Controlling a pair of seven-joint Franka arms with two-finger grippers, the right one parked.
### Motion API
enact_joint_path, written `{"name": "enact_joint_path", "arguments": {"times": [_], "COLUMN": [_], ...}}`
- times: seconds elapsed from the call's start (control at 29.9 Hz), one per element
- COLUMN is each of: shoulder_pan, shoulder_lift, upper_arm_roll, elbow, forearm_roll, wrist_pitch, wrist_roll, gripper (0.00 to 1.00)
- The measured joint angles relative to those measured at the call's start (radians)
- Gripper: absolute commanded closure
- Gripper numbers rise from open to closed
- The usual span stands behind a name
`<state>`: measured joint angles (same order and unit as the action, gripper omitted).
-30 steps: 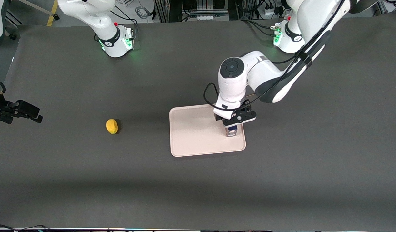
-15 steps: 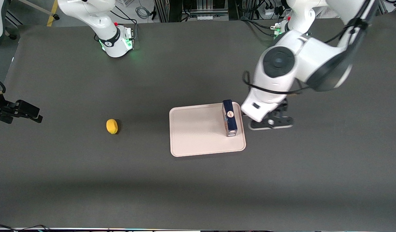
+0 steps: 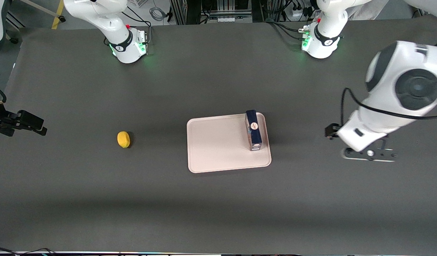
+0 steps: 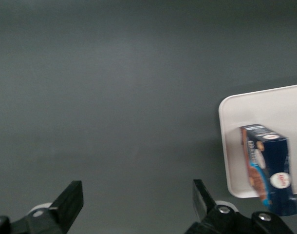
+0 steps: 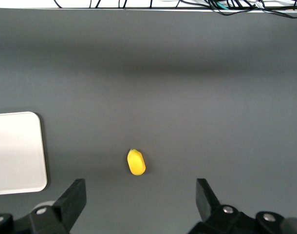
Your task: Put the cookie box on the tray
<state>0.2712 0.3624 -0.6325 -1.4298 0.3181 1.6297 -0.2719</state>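
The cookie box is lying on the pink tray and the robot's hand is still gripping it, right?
Not quite. The cookie box does lie on the tray, but the hand is open and well away from it, over bare table toward the working arm's end, as the front view shows.

Glossy cardboard cookie box (image 3: pixel 253 130), smooth matt plastic tray (image 3: pixel 218 149), empty pincer (image 4: pixel 138 202) well apart.

Yellow lump (image 5: pixel 136 162) on mat, apart from tray (image 5: pixel 17 151)
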Motion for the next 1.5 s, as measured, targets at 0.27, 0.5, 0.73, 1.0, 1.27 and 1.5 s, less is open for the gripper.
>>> {"name": "enact_joint_path", "arguments": {"times": [0.27, 0.5, 0.73, 1.0, 1.27, 1.5], "shoulder_pan": [0.048, 0.043, 0.024, 0.012, -0.013, -0.047], "shoulder_lift": [-0.063, -0.163, -0.283, -0.337, -0.383, -0.411], "upper_arm_roll": [0.151, 0.272, 0.330, 0.381, 0.400, 0.402], "elbow": [-0.003, -0.074, -0.215, -0.282, -0.321, -0.343], "forearm_roll": [-0.184, -0.235, -0.260, -0.277, -0.279, -0.282], "wrist_pitch": [-0.008, 0.005, 0.052, 0.068, 0.070, 0.069], "wrist_roll": [0.157, 0.229, 0.271, 0.305, 0.305, 0.305], "gripper": [0.00, 0.00, 0.00, 0.00, 0.00, 0.00]}}
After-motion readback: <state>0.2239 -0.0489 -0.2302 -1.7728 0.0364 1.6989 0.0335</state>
